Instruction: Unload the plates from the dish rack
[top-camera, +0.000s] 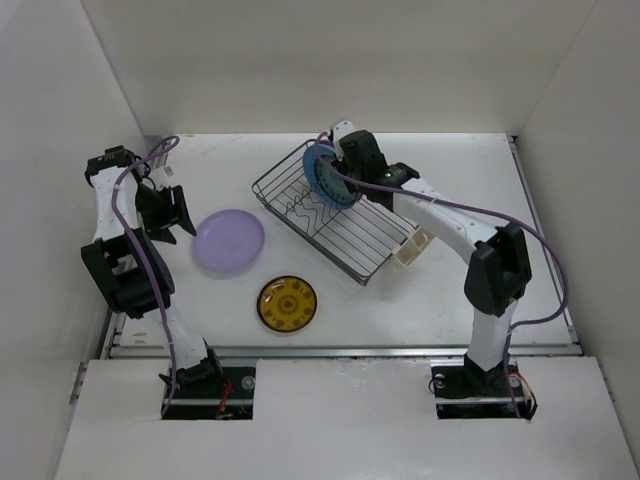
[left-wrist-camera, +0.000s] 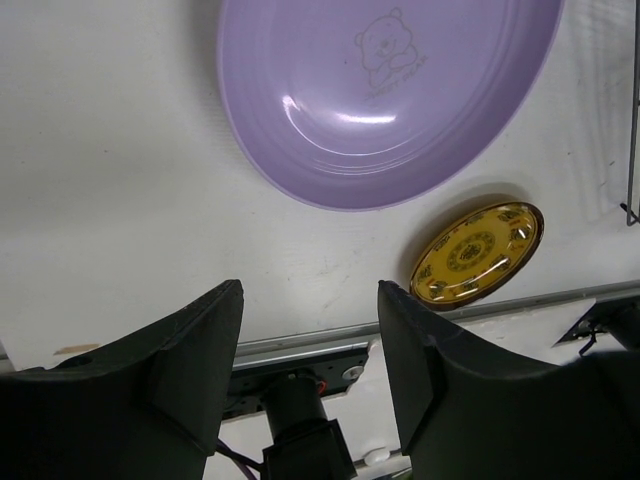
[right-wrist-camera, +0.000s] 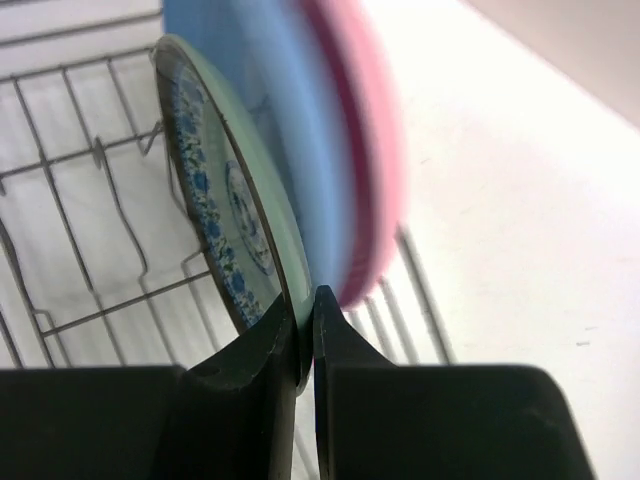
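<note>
- White table (top-camera: 480, 180): the worktop.
- Lavender plate (top-camera: 229, 241): lies flat, left of centre.
- Yellow-orange plate (top-camera: 287, 303): lies flat, near the near edge.
- Dish rack (top-camera: 350, 235): set at an angle toward the far edge, apparently resting directly on the surface.

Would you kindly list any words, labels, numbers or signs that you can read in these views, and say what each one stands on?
Nothing here can be read outright.
lavender plate: a bear outline with small lettering beneath it, too faint to read.
yellow plate: ornament only, no words.
teal-patterned plate: flower pattern only, no words.
</note>
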